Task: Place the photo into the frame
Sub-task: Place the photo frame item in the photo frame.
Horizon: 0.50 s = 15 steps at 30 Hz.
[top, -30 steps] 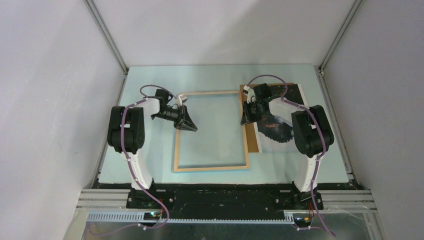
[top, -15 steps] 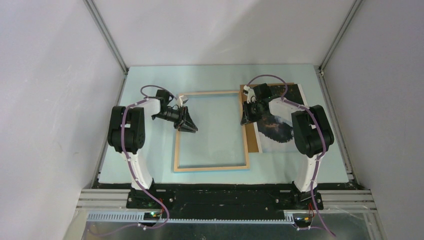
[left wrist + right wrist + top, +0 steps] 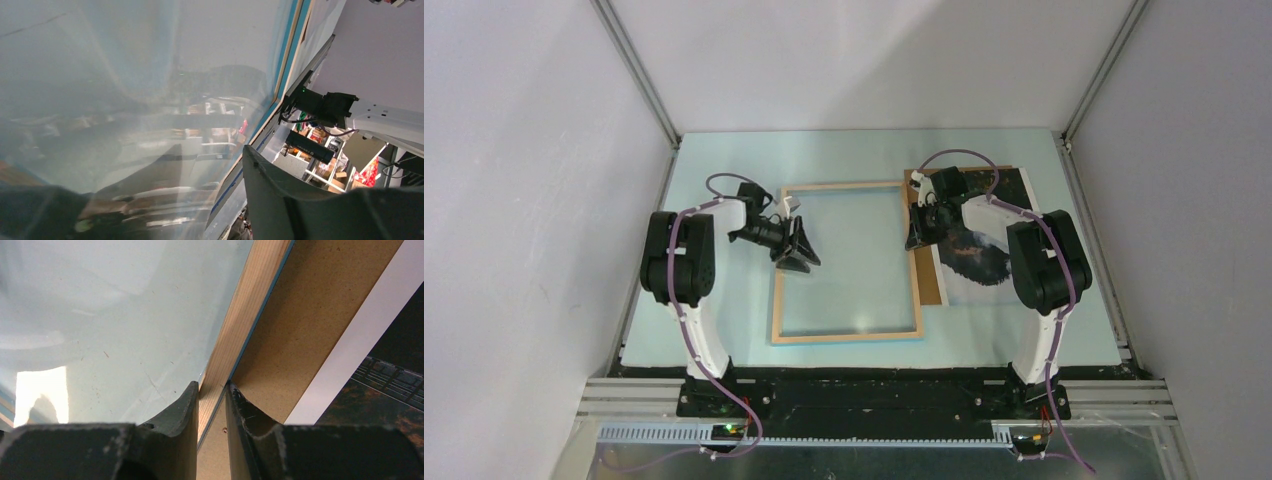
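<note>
On the left rail of the frame (image 3: 844, 337): the left pincer (image 3: 796, 247), pinched narrow a second ago, now spread wide and released. In the left wrist view, only one dark finger (image 3: 290, 200) plain to see, standing well off the blue edge. Probably the close of a placing step: pale wood side up, blue face down on the table (image 3: 749, 300), back open for the print. No telling from here of full contact between that left rail and the table.

Inside the frame: a clear pane (image 3: 125, 100), glossy with reflections.

On the frame's right rail: the right pincer (image 3: 212, 387), same as a second ago, clenched on the wood, one finger on the inner side and one on the outer.

Just right of the frame: a brown backing board (image 3: 320, 300), flush against the rail's outer edge. On that board, the photo (image 3: 979, 262), picture side up, not yet in the frame.

In the way: the right arm (image 3: 1044, 265), stretched across part of the photo and tied up with the rail. Also a thin flat print with no raised edge to pinch. Likely in need of turning face down onto the pane.
</note>
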Each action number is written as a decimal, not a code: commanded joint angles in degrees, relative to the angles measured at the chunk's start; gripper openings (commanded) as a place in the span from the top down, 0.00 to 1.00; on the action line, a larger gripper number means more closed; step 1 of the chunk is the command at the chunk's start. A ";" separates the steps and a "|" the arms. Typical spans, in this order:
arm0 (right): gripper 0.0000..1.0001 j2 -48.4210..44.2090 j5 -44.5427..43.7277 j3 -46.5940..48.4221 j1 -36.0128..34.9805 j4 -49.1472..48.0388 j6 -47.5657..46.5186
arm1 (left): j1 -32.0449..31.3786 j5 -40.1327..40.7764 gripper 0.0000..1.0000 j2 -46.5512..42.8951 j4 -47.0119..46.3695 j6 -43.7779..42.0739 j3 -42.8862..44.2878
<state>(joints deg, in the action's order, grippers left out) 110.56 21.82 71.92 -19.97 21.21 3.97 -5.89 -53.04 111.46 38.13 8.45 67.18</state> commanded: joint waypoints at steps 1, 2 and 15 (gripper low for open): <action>0.75 -0.52 1.12 0.94 -1.36 -0.51 -1.53 | -2.45 0.90 0.45 0.34 1.89 -1.55 -0.76; 0.75 -0.57 1.12 0.94 -1.32 -0.48 -1.56 | -2.46 1.17 0.43 0.29 1.91 -1.47 -0.74; 0.75 -1.38 0.61 1.01 -1.29 -0.30 -1.69 | -2.88 6.96 0.28 -0.21 1.84 -1.63 -0.45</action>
<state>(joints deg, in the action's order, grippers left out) 110.56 21.71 71.92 -19.97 21.23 3.97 -6.63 -46.52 111.46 38.98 8.56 67.16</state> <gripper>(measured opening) 0.260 0.706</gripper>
